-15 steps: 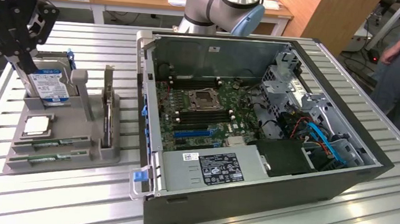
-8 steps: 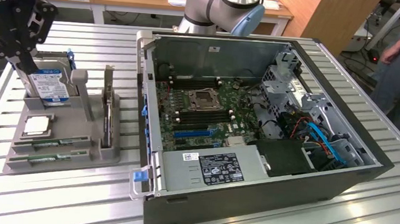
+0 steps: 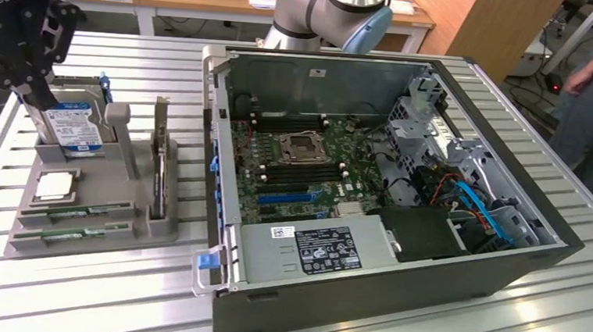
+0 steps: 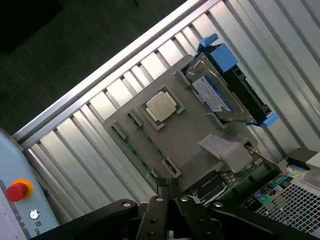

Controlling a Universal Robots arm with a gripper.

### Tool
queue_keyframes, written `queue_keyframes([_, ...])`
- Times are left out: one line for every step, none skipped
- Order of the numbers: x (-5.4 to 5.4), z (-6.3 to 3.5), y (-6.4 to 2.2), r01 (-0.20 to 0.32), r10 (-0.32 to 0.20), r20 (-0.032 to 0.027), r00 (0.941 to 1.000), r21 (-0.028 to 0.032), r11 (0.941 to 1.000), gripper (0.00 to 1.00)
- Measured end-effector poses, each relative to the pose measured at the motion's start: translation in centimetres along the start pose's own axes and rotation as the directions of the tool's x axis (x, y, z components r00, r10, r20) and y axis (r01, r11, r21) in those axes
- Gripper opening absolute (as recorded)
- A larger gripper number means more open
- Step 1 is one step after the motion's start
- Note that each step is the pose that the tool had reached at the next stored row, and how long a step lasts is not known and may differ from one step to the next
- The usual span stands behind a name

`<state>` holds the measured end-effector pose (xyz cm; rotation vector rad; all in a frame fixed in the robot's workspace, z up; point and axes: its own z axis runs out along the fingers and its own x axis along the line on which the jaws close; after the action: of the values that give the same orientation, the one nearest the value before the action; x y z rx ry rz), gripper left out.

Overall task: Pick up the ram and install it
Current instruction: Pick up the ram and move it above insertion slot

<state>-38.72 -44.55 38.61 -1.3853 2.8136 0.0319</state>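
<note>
**Closed gripper over the parts holder**

The black two-finger gripper point(image 3: 40, 99) hangs at the exterior view's upper left, over the grey plastic parts holder point(image 3: 119, 236). Its fingers point(image 4: 161, 192) are pressed together on nothing. The ram, slim green circuit-board sticks point(image 3: 74, 213), lies in the holder's front slots at lower left, beside the open black computer case point(image 3: 371, 296).

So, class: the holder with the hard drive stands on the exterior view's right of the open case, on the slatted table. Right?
No. The holder with the hard drive stands on the exterior view's left of the open case, on the slatted table; that view shows it.
</note>
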Motion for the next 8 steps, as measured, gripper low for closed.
queue_keyframes([0.0,0.01,0.0,0.016,-0.016,-0.0003,0.9999,-0.0002,0.9999,0.09])
queue_keyframes([0.0,0.02,0.0,0.032,-0.032,-0.0006,0.9995,-0.0005,0.9995,0.09])
queue_keyframes([0.0,0.04,0.0,0.048,-0.048,-0.0007,0.9988,-0.0007,0.9988,0.09])
queue_keyframes([0.0,0.05,0.0,0.065,-0.065,-0.0009,0.9979,-0.0009,0.9979,0.09])
queue_keyframes([0.0,0.07,0.0,0.082,-0.082,-0.0012,0.9967,-0.0012,0.9967,0.09])
queue_keyframes([0.0,0.08,0.0,0.098,-0.098,-0.0014,0.9952,-0.0014,0.9952,0.09])
queue_keyframes([-0.01,0.09,0.0,0.115,-0.115,-0.0017,0.9934,-0.0017,0.9934,0.09])
queue_keyframes([-0.01,0.11,0.0,0.132,-0.132,-0.0019,0.9912,-0.002,0.9912,0.09])
